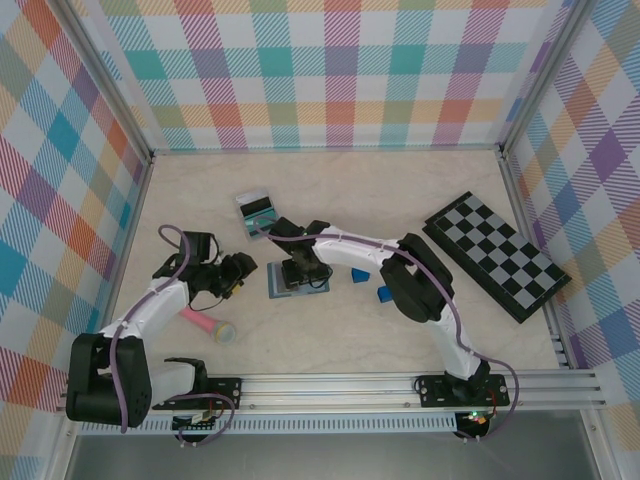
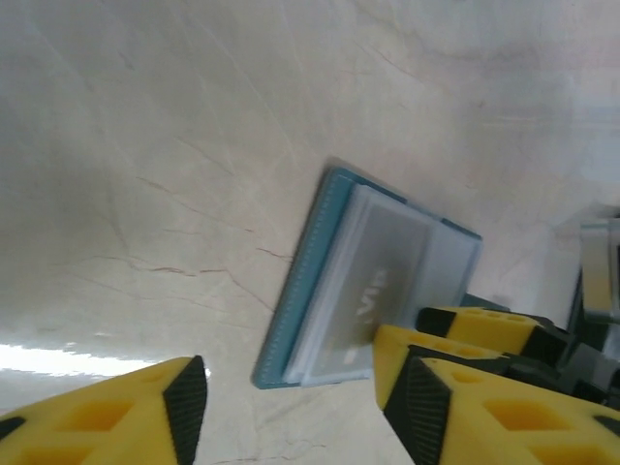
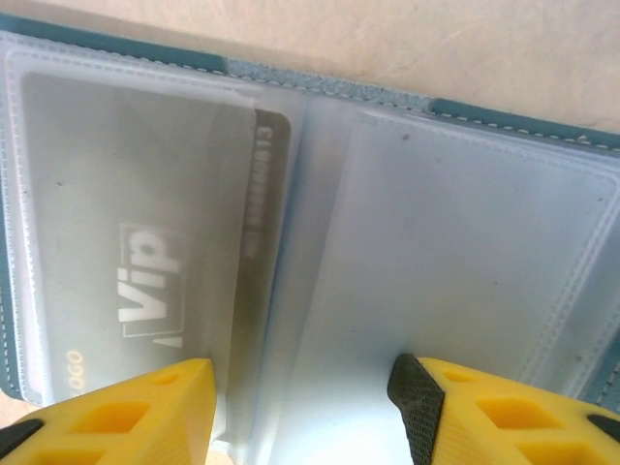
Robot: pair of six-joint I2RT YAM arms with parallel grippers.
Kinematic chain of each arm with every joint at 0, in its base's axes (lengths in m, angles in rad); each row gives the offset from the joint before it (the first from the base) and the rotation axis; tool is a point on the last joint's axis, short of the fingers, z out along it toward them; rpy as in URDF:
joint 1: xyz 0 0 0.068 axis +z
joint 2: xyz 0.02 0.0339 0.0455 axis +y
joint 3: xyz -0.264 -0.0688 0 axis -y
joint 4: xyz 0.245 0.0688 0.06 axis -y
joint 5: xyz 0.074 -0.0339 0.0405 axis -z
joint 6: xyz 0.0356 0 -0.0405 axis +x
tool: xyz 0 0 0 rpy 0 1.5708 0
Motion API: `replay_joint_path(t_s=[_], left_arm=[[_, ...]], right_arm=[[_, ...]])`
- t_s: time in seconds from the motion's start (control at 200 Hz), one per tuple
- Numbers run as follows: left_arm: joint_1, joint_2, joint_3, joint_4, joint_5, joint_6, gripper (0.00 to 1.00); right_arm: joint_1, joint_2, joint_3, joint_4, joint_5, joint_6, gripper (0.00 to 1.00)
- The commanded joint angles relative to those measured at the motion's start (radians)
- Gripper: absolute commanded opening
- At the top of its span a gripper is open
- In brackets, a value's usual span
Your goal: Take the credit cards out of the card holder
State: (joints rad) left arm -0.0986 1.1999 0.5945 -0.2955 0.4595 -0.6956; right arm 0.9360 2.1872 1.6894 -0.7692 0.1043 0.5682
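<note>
The card holder (image 3: 465, 252) lies open on the table (image 1: 400, 200) under our right end effector (image 3: 302, 378), spread wide; left end effector (image 2: 289, 363) at its nine o'clock, wide too. The grey card (image 3: 145, 242) may cling in its sleeve and drag the holder.

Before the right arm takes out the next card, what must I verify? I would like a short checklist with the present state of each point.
1. Card holder lies open and flat: ok.
2. A card to take: the grey VIP card sits in one pocket: ok.
3. Right gripper open over the holder: ok.
4. Left gripper open near the holder's edge; whether it pins the holder: cannot tell.
5. Other pocket empty: looks so, ok.
6. Teal card lies out on the table, apart from the holder: ok.
</note>
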Motion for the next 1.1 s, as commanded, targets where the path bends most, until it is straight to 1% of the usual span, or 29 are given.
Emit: replay_joint_path(t_s=[0.0,0.205,0.25,0.34,0.485,0.565,0.735,0.85,0.95,1.095], left_arm=[[-0.031,0.028,-0.015,0.098,0.097,-0.024,0.51],[-0.098,0.114,-0.006,0.182,0.104,-0.066,0.42],[-0.116,0.143,0.002,0.193,0.103,-0.071,0.39],[-0.143,0.184,0.02,0.195,0.079,-0.072,0.34],[-0.156,0.236,0.037,0.205,0.063,-0.077,0.26],[-0.161,0.265,0.048,0.209,0.063,-0.077,0.24],[-0.171,0.312,0.065,0.208,0.062,-0.073,0.23],[-0.171,0.332,0.078,0.194,0.061,-0.065,0.25],[-0.171,0.337,0.093,0.152,0.03,-0.042,0.28],[-0.171,0.342,0.107,0.116,0.016,-0.013,0.3]], right_arm=[[-0.019,0.024,-0.045,-0.034,-0.01,0.028,0.54],[-0.023,0.039,-0.046,-0.056,0.018,0.039,0.54],[-0.025,0.043,-0.045,-0.063,0.023,0.04,0.54],[-0.026,0.056,-0.038,-0.071,0.026,0.039,0.53],[-0.026,0.069,-0.031,-0.076,0.026,0.039,0.53],[-0.026,0.075,-0.028,-0.078,0.025,0.038,0.53],[-0.028,0.076,-0.027,-0.078,0.022,0.038,0.53],[-0.029,0.076,-0.024,-0.079,0.019,0.035,0.53],[-0.029,0.076,-0.023,-0.079,0.016,0.035,0.53],[-0.032,0.076,-0.025,-0.078,0.011,0.035,0.53]])
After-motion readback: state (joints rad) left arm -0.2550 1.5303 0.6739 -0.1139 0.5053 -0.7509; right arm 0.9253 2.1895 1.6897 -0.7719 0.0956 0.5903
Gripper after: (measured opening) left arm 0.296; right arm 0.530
